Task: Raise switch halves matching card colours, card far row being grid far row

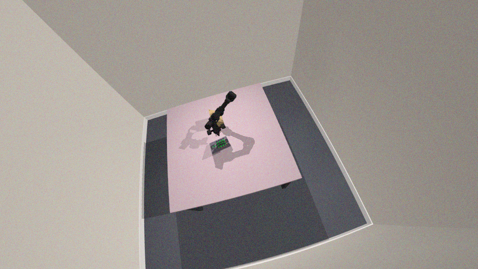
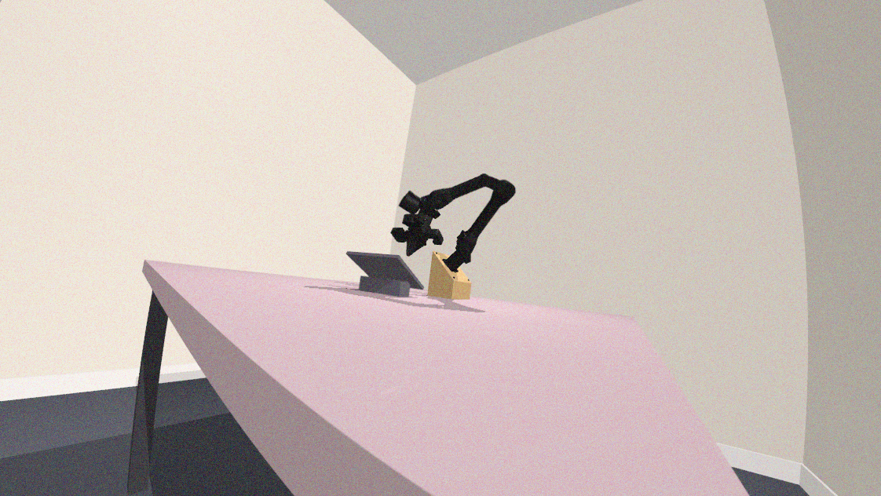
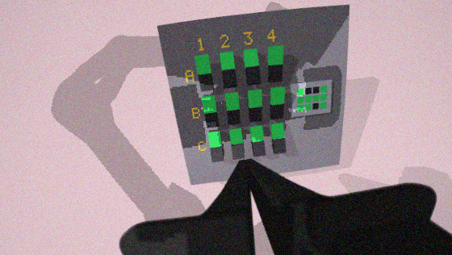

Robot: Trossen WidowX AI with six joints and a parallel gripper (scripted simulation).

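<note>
Twelve green-and-dark-grey rocker switches point(image 3: 241, 98) sat in three rows on the tilted grey panel point(image 3: 323, 145) on the pink counter point(image 2: 493, 381). The black pincer point(image 3: 249, 166) hung above its near edge, fully closed, gripping nothing.

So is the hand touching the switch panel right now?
No, in the exterior view the hand hangs in the air above the tilted panel.

A grey panel point(image 3: 323, 145) with yellow numerals and letters is seen on a pale pink surface point(image 3: 60, 48). Twelve switches point(image 3: 242, 94) are coloured half green, half dark grey. The card point(image 3: 311, 98) is patterned in green and black squares. The tool point(image 3: 249, 169) is black.
</note>
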